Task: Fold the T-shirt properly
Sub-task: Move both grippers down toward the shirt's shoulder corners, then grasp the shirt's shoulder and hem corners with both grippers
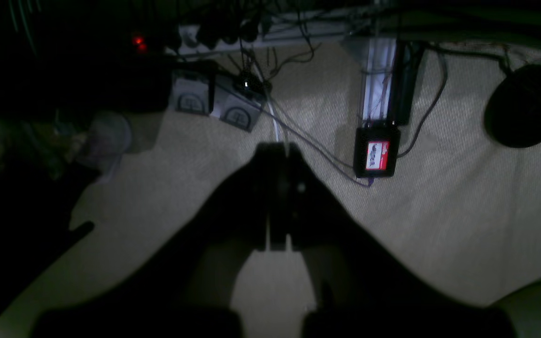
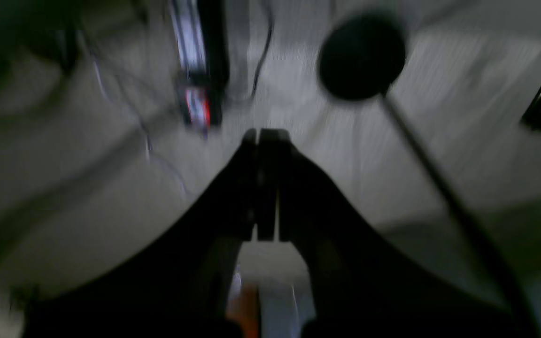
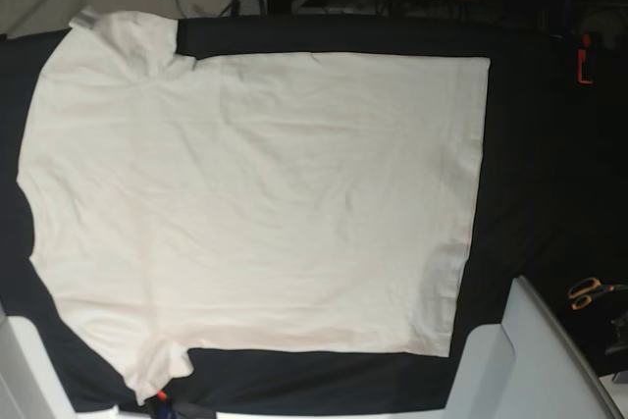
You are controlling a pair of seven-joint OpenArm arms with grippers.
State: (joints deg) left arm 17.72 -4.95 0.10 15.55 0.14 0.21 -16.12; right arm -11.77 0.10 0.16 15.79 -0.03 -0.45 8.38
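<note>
The cream T-shirt (image 3: 255, 203) lies spread flat on the black table cloth (image 3: 530, 164) in the base view. Its sleeves are at the upper left and lower left, and its hem is on the right. My left gripper (image 1: 277, 151) is shut and empty in the left wrist view, with beige floor and cables behind it. My right gripper (image 2: 266, 135) is shut and empty in the blurred right wrist view, also over floor. Neither wrist view shows the T-shirt. My left gripper's fingers don't show in the base view.
Orange-handled scissors (image 3: 587, 291) and a red object (image 3: 584, 58) lie on the cloth's right side. Pale panels stand at the lower right (image 3: 510, 360) and lower left (image 3: 15, 360). A black box with a red label (image 1: 376, 154), cables and a round black base (image 1: 526, 105) are on the floor.
</note>
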